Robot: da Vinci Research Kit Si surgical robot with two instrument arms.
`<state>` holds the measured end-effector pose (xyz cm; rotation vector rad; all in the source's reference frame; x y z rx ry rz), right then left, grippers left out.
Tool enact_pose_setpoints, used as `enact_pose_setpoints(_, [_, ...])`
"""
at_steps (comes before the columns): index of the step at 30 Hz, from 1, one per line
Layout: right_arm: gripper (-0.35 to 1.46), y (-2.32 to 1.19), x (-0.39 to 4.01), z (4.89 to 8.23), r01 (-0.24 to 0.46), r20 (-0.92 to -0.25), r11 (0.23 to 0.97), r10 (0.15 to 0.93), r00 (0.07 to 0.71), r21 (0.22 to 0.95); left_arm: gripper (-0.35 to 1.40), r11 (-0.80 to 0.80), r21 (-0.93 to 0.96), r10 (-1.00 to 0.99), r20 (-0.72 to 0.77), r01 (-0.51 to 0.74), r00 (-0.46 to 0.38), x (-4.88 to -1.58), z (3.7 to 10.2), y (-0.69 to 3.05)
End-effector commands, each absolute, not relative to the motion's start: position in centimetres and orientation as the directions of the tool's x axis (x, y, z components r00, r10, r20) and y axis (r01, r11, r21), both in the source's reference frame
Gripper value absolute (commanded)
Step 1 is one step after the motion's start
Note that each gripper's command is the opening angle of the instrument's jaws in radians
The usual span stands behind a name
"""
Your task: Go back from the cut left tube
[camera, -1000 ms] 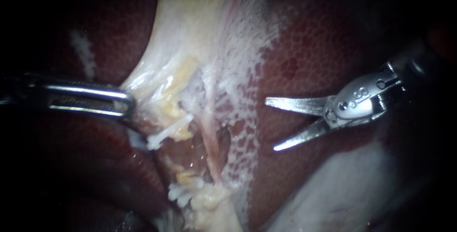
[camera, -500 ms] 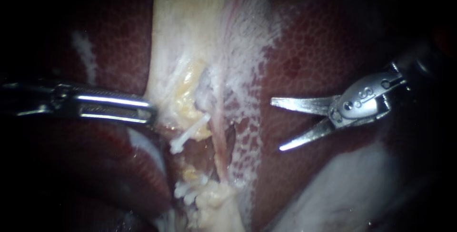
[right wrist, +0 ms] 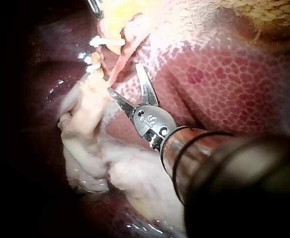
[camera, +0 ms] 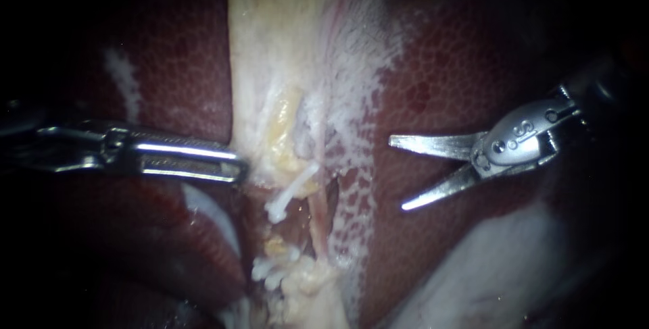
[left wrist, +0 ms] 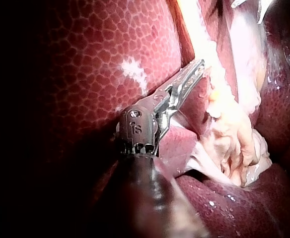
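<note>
The cut left tube shows as two stumps with a gap between them. The upper stump carries a white clip (camera: 291,190), and the lower stump bears white clips (camera: 274,271). A thin pink tube (camera: 319,224) runs intact just right of the gap. My right instrument (camera: 397,173) hovers over the liver (camera: 439,86) to the right of the tubes, its two blades open and holding nothing; they also show in the right wrist view (right wrist: 123,78). My left instrument (camera: 236,167) comes in level, its jaws shut on the edge of the pale gallbladder tissue (camera: 284,45), as the left wrist view (left wrist: 200,63) also shows.
Dark red liver surrounds the pale band on both sides. A pale fatty mass (camera: 493,268) lies below my right instrument, seen also under its shaft (right wrist: 135,173). Yellowish fat (camera: 284,133) sits above the upper clip.
My left instrument has moved right with the tissue edge, so the pale band hangs straighter. My right instrument has drawn slightly to the right, away from the tubes, blades still open.
</note>
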<state>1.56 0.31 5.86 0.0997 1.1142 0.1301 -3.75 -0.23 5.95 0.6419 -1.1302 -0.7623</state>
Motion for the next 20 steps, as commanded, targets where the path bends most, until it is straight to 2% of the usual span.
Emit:
enact_pose_setpoints(1, [1.43,0.31,1.56,5.86,-0.054,-0.887,0.988,0.155,0.435,0.146,-0.35,0.591,0.781,-0.804,0.547,0.203,0.235,-3.75,5.94,-0.23])
enact_pose_setpoints(20, [1.45,0.30,1.56,5.86,-0.054,-0.887,0.988,0.154,0.435,0.145,-0.35,0.592,0.780,-0.803,0.546,0.205,0.241,-3.76,5.96,-0.23])
